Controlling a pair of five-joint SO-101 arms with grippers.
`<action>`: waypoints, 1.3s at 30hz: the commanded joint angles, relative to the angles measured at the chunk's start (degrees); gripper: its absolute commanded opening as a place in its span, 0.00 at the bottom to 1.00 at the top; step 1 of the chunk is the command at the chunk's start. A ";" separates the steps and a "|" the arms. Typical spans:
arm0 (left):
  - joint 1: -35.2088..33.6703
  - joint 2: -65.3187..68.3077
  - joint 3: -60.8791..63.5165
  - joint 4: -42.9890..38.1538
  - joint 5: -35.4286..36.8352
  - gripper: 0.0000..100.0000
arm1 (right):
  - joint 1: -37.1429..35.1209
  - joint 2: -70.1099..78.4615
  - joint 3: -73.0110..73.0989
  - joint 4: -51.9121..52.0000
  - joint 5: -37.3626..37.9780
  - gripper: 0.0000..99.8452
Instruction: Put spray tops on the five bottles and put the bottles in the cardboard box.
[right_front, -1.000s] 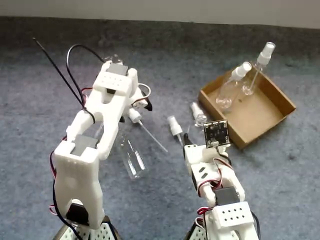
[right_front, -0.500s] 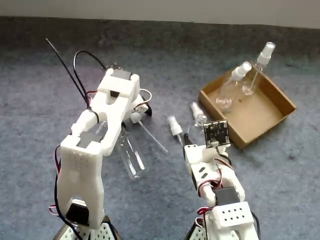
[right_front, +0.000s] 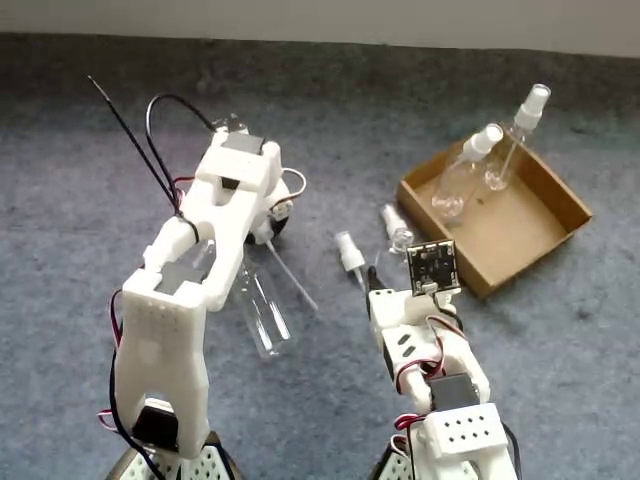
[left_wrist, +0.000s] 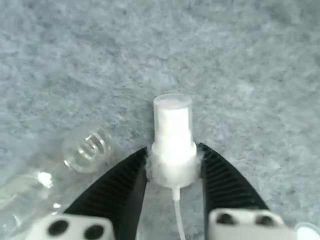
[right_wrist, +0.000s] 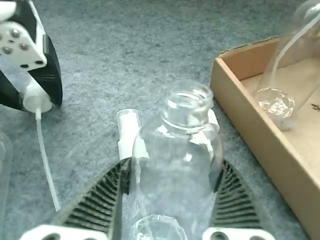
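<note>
Left gripper (left_wrist: 173, 172): fingers pinching spray top (left_wrist: 173, 145) at the collar, tube hanging free, apparently ready for insertion.
Right gripper (right_wrist: 172, 200): fingers clamped around open bottle (right_wrist: 175, 160), neck exposed to receive the top.
Cardboard box (right_front: 525, 230): upper right of the high view, holding two capped bottles (right_front: 455, 185).

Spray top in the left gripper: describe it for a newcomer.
Start at the cardboard box, then cross the carpet to the arm farthest from it. The spray top is pinched in that left gripper; the other loose tops lie ungripped.

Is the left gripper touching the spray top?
Touching. The left wrist view shows the left gripper closed against both sides of the spray top, with no gap.
</note>
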 joint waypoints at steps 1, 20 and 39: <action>0.13 -1.89 -4.88 -0.53 0.26 0.09 | -0.92 -0.40 -0.40 -1.01 -0.09 0.11; 1.89 -1.98 -32.75 23.12 -16.44 0.09 | -0.92 -0.40 -0.31 -1.01 -0.09 0.11; 4.53 -28.35 -26.95 23.56 -26.02 0.09 | -1.01 -0.40 -0.31 -1.01 -0.09 0.11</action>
